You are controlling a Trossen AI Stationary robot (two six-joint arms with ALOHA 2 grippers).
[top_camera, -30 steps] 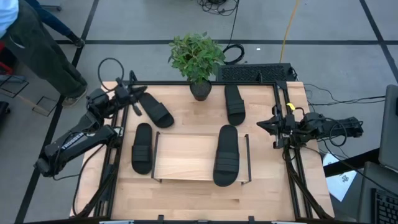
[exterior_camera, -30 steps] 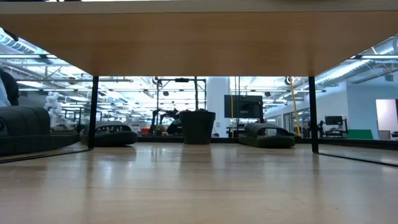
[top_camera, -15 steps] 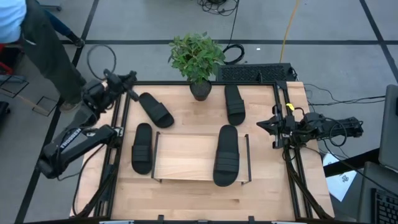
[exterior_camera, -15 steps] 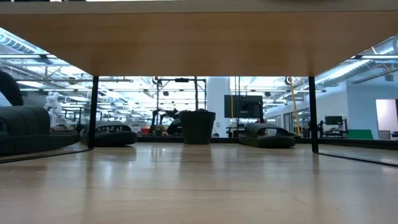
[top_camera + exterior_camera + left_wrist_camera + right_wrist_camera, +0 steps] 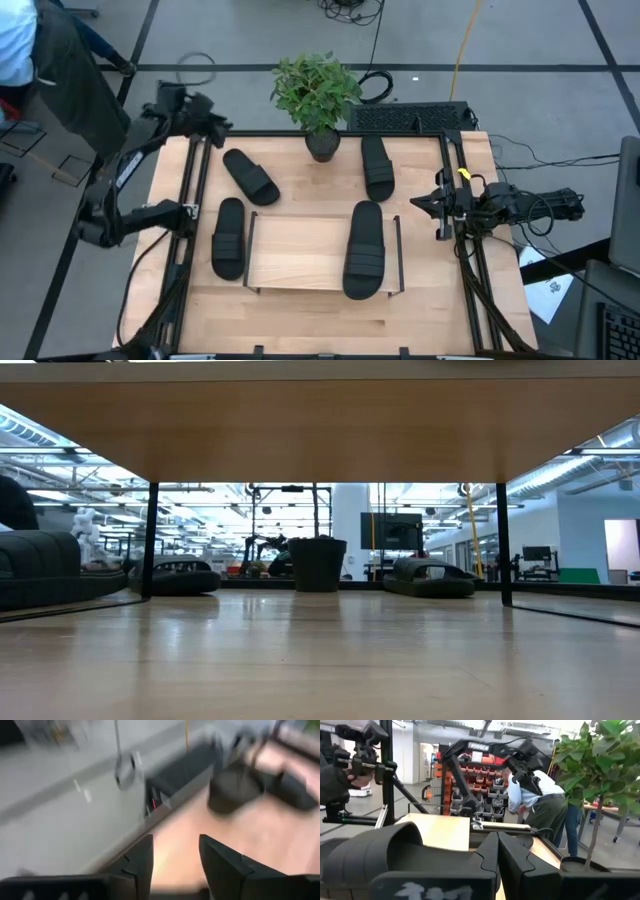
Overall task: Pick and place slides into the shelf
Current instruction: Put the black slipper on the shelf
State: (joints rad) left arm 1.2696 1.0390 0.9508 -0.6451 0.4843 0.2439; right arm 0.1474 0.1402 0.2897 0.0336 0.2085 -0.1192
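High view: the shelf [image 5: 300, 250] sits at table centre. One slide [image 5: 365, 250] lies on its board toward 3 o'clock. A second slide [image 5: 228, 237] lies on the table just beside the shelf at 9 o'clock. A third [image 5: 250, 176] lies at 11 o'clock, angled; a fourth [image 5: 377, 167] at 1 o'clock, right of the potted plant [image 5: 318, 98]. The left gripper [image 5: 207, 117] is off the table's 10 o'clock corner. The right gripper [image 5: 424, 204] waits at the 3 o'clock edge.

Low view: the shelf board spans overhead; slides and the pot [image 5: 317, 565] stand beyond.

Left wrist view: the fingers [image 5: 140, 862] stand parted, holding nothing.

Right wrist view: the fingers [image 5: 487, 852] are pressed together, empty. A person [image 5: 542, 800] bends beyond the table.
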